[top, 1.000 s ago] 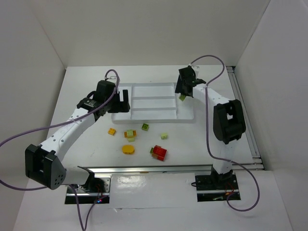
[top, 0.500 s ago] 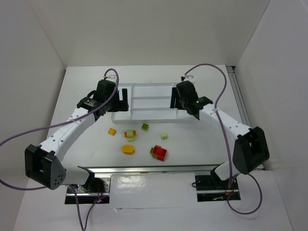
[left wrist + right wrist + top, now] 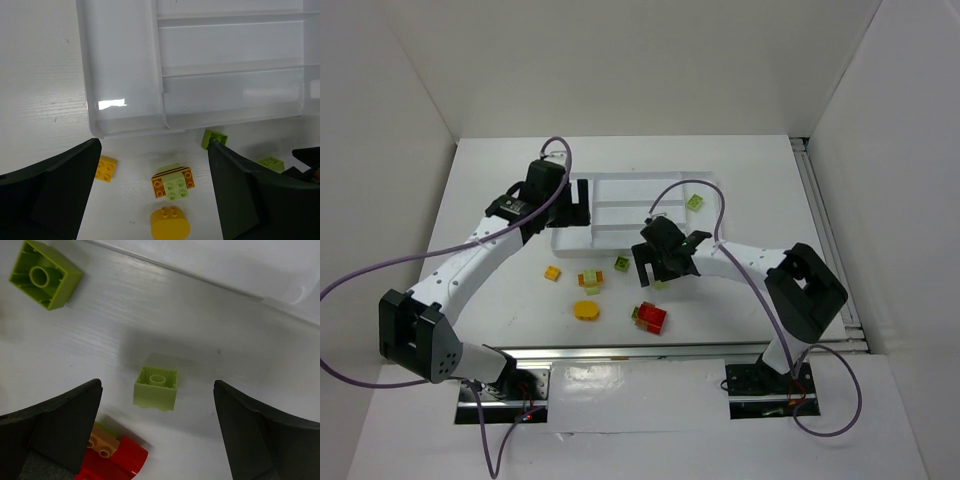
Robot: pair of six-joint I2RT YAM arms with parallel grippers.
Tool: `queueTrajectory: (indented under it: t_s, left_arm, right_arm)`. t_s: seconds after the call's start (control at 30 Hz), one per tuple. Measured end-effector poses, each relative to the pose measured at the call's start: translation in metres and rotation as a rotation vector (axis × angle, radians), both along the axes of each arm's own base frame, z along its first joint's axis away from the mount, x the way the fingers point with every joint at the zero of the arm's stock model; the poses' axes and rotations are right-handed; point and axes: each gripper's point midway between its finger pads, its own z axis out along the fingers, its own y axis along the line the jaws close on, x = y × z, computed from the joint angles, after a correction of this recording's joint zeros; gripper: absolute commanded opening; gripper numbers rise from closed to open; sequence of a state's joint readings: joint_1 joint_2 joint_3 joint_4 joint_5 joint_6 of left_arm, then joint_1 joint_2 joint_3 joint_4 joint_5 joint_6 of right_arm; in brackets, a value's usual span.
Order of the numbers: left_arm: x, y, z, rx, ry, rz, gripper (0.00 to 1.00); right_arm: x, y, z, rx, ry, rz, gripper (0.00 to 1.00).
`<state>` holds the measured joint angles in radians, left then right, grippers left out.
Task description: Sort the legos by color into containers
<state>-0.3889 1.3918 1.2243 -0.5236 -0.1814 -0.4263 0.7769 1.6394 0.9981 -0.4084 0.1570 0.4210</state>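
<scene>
Our right gripper (image 3: pixel 656 268) swung off the tray (image 3: pixel 630 214) toward the near edge; jaws apart, astride a pale green lego (image 3: pixel 156 388). Left gripper (image 3: pixel 576 210) spread wide at tray's left end.

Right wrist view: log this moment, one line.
right gripper open over pale green brick | left gripper open at tray edge | lime brick in tray

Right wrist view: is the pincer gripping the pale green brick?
No, the brick lies on the table, clear of both fingers.
</scene>
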Motion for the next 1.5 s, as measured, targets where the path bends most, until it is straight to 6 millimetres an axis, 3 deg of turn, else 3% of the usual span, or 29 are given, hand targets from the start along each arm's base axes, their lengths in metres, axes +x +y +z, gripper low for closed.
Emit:
queueTrajectory:
  t_s: [0.13,0.27,0.3,0.37,0.47,0.57,0.67,0.77,0.83,0.97,1.03,1.07,1.17,1.3,1.5]
  left_arm:
    - [-0.001,-0.001,0.000,0.000,0.000,-0.005,0.99]
    - [-0.001,-0.002,0.000,0.000,0.000,-0.005,0.99]
    - [-0.001,-0.002,0.000,0.000,0.000,-0.005,0.99]
    - [-0.001,-0.002,0.000,0.000,0.001,-0.005,0.99]
    - [-0.001,-0.002,0.000,0.000,0.000,-0.005,0.99]
    - [-0.003,-0.002,-0.001,-0.001,0.012,-0.010,0.99]
    - [-0.010,-0.005,-0.005,-0.022,0.044,-0.013,0.98]
    - [-0.022,-0.009,-0.006,-0.047,0.065,-0.016,0.98]
    - [-0.038,-0.012,-0.009,-0.061,0.080,-0.018,0.98]
    - [-0.074,-0.008,-0.027,-0.056,0.140,-0.003,0.98]
    - [-0.086,-0.001,-0.035,-0.047,0.173,0.024,0.98]
    - [-0.090,0.002,-0.039,-0.045,0.185,0.045,0.98]
    - [-0.102,0.013,-0.048,-0.035,0.211,0.110,0.93]
    - [-0.108,0.030,-0.059,-0.022,0.251,0.244,0.84]
    - [-0.102,0.063,-0.096,-0.021,0.387,0.476,0.83]
  right_arm:
    - [-0.004,0.000,-0.016,-0.033,0.042,0.016,0.81]
    - [-0.011,0.004,-0.022,-0.040,0.061,0.035,0.55]
    - [-0.012,0.005,-0.021,-0.039,0.061,0.036,0.41]
    - [-0.012,0.005,-0.021,-0.043,0.060,0.030,0.35]
    - [-0.010,0.000,-0.014,-0.065,0.043,0.004,0.35]
    - [0.006,-0.008,0.014,-0.063,-0.028,-0.054,0.35]
    - [0.044,-0.023,0.055,-0.005,-0.135,-0.158,0.35]
    - [0.090,-0.058,0.088,0.028,-0.226,-0.304,0.35]
    - [0.116,-0.082,0.098,0.026,-0.265,-0.386,0.36]
    - [0.157,-0.117,0.094,-0.006,-0.282,-0.492,0.40]
    - [0.173,-0.123,0.083,-0.019,-0.272,-0.511,0.57]
    - [0.180,-0.126,0.076,-0.027,-0.265,-0.520,0.82]
    - [0.193,-0.131,0.055,-0.050,-0.232,-0.523,0.96]
    - [0.197,-0.132,0.050,-0.053,-0.221,-0.522,0.96]
    - [0.195,-0.131,0.085,-0.003,-0.283,-0.518,0.96]
